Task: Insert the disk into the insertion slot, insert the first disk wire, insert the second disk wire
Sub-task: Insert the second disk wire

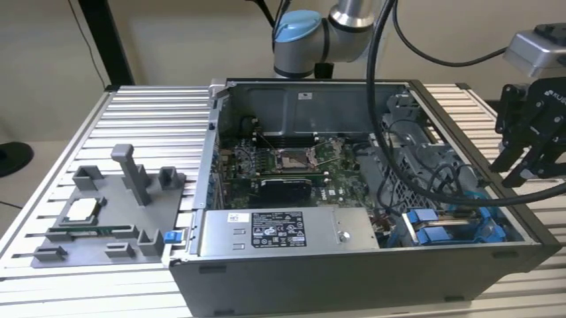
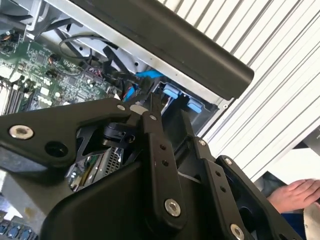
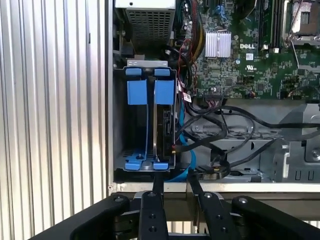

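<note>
Hovering open and empty at 3 o'clock outside the case [image 1: 354, 281] in the exterior view, the tool [image 1: 528, 173] stands near the insertion slot [image 1: 451, 228] at 4 o'clock, where the disk [image 3: 165, 125] appears seated and a blue wire [image 3: 192, 159] beside it looks unplugged.
</note>
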### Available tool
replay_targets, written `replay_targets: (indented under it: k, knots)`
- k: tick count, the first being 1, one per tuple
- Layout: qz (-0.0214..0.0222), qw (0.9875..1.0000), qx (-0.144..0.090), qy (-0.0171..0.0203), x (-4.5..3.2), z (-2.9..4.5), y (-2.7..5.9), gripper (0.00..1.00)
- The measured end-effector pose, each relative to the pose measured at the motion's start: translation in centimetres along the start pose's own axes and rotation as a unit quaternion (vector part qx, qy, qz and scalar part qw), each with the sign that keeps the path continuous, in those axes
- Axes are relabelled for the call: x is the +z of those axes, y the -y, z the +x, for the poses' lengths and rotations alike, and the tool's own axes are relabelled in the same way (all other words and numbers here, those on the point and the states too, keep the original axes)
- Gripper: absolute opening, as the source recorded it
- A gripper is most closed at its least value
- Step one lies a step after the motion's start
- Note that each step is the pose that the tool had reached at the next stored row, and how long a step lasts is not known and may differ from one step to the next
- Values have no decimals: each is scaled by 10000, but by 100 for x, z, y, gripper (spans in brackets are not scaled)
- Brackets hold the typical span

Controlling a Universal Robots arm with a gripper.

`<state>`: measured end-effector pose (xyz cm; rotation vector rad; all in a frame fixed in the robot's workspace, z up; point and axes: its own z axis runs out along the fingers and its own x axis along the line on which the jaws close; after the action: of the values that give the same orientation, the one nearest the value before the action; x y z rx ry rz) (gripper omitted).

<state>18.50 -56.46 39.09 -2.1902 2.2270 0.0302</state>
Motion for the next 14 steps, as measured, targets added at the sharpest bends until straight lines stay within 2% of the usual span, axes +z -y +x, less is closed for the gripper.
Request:
replay_targets:
  k: [7,14]
  knots:
    - [-66,10000,2,8,84,-1,132,100]
    - [-156,9999,41,14,144,-4,146,100]
